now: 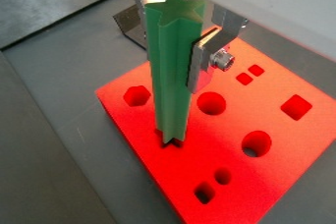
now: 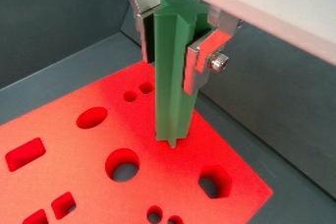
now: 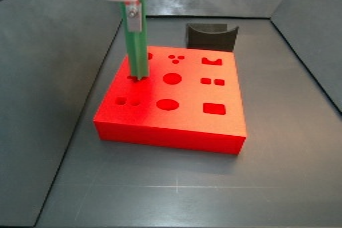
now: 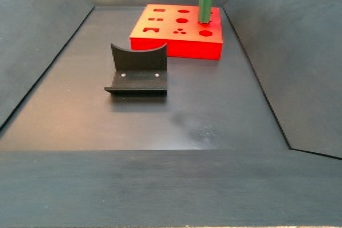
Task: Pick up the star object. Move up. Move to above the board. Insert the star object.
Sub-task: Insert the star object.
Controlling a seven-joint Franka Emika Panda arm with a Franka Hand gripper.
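The star object (image 1: 175, 66) looks like matt green plastic, smooth along its ridged length, and it stands upright on the board (image 1: 269, 184), whose red-orange face is an even, unglossy plastic-looking surface with clean-cut holes. The gripper (image 2: 178, 31), closed on the upper part of the peg above the board, has flat fingers (image 2: 207, 49) of bright bare metal with a screw head catching the light. The fixture (image 4: 136, 69) is dull dark grey with a faint sheen, and the floor (image 4: 187, 122) around it is matt dark grey, lightly scuffed
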